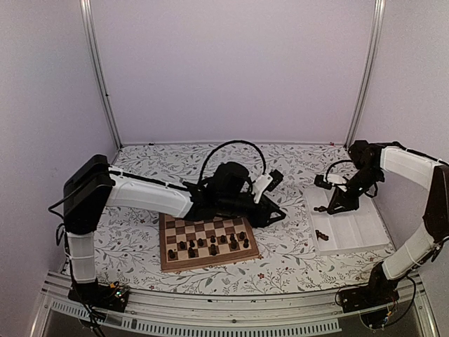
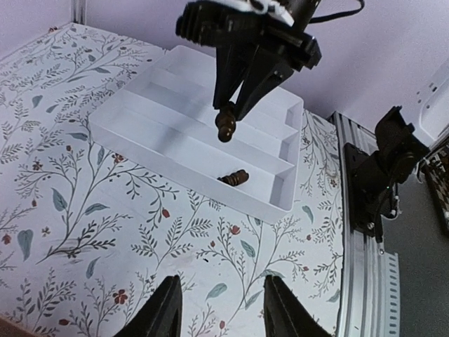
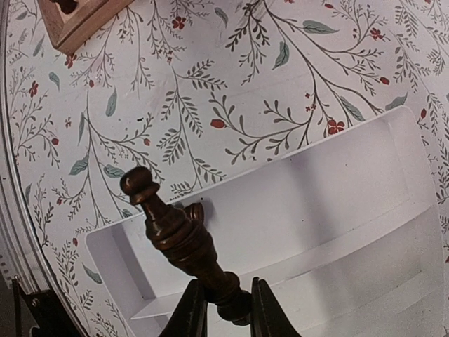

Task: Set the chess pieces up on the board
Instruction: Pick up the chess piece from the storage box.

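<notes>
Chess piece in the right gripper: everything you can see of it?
The chess piece is dark brown turned wood with a slight gloss: round knob at the tip, a ringed bulging body, then a narrow neck. The right gripper pinches it at the neck end, both fingers pressed on it. The knob points away from the gripper, tilted. It hangs in the air over the white compartment tray, touching nothing but the fingers.
</notes>
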`<state>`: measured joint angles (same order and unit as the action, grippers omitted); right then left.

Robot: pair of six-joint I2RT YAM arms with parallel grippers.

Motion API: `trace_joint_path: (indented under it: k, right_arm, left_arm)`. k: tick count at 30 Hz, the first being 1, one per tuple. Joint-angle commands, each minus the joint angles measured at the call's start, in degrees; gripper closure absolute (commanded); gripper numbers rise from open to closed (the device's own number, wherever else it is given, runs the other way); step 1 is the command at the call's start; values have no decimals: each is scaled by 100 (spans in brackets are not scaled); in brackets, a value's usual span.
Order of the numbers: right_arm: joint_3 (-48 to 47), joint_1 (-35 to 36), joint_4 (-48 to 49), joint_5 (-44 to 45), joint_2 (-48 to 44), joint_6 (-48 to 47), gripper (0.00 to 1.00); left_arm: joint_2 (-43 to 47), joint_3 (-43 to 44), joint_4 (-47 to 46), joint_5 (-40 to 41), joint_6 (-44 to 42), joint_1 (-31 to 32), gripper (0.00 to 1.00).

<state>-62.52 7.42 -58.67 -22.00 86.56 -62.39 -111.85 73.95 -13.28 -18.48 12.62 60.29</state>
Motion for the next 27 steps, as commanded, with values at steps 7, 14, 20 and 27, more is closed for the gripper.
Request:
trace_joint_path:
  k: [7, 14, 20, 27]
  right_arm:
    - [306, -164, 141, -1573, -225, 684, 95]
    - [326, -162, 160, -1814, -231, 787, 95]
    - [311, -167, 142, -1851, -245, 807, 95]
    - [287, -163, 136, -1840, -221, 790, 95]
  left_arm:
    - [-1246, 1410, -786, -111, 596, 343, 59]
    - [-1745, 2119, -469, -136, 680, 362, 60]
    - [-2010, 2500, -188, -394, 706, 375, 60]
    - [-2074, 2583, -103, -289, 728, 370, 67]
